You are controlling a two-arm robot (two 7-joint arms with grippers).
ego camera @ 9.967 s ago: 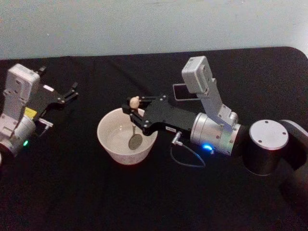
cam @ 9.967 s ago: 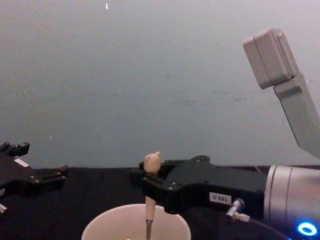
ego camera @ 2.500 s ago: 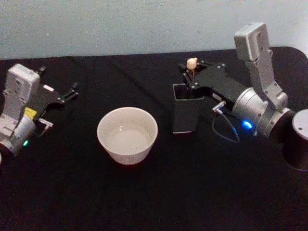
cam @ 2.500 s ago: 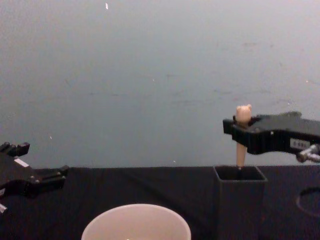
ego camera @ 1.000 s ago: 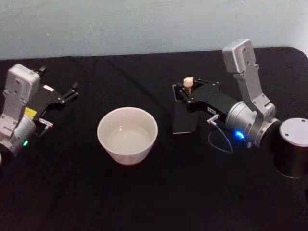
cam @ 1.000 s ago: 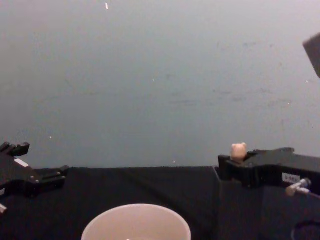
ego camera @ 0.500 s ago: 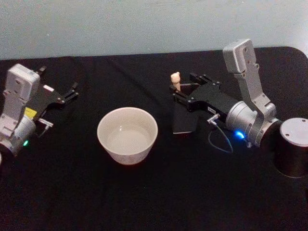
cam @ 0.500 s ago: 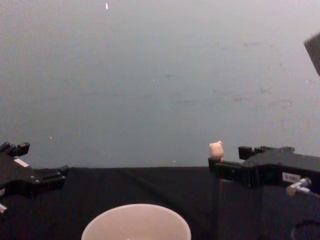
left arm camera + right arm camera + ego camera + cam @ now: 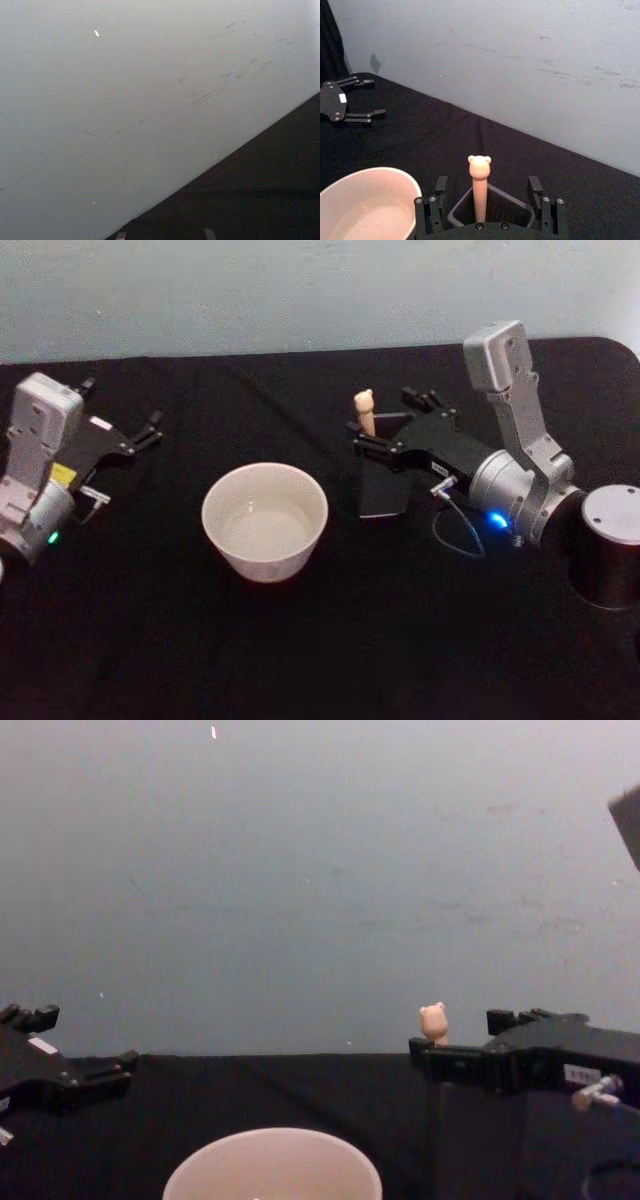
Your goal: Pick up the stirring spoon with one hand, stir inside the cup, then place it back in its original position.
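Note:
The stirring spoon (image 9: 364,408) stands in the dark square box holder (image 9: 380,495), its cream bear-head handle (image 9: 479,185) sticking up at the holder's left corner and its bowl hidden inside. My right gripper (image 9: 388,420) is open, with one finger on each side of the handle and neither touching it. In the chest view the bear head (image 9: 433,1022) rises just left of that gripper (image 9: 455,1035). The cream cup (image 9: 265,520) sits on the table left of the holder, with liquid in it. My left gripper (image 9: 120,410) is parked open at the far left.
A black cloth covers the table (image 9: 330,640), and a pale wall rises behind its back edge. My right arm's dark, silver-topped joint (image 9: 605,545) stands at the right edge, with a thin cable loop (image 9: 455,535) beside it.
A second ago my right gripper was shut on the spoon's handle above the holder. It has since opened, and the spoon now leans free in the holder. The left arm has not moved.

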